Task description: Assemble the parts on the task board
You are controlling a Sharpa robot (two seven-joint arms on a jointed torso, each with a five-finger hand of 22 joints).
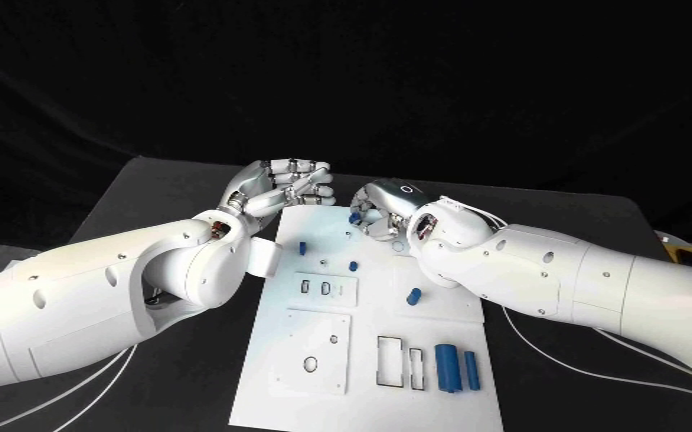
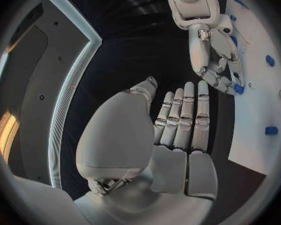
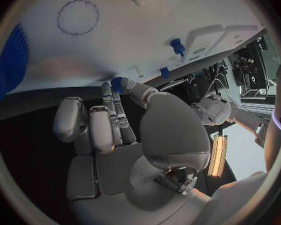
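The white task board lies in the middle of the black table. My right hand hangs over the board's far edge and pinches a small blue part between thumb and a finger; that blue part also appears at its fingertips in the left wrist view, and again as the blue part in the right wrist view. My left hand hovers just off the board's far left corner, fingers straight and side by side, holding nothing. Loose blue parts lie on the board, and two blue cylinders rest near its front right.
The board has rectangular cutouts and a round hole. Thin white cables trail over the table by my right arm. A small yellow thing sits at the table's right edge.
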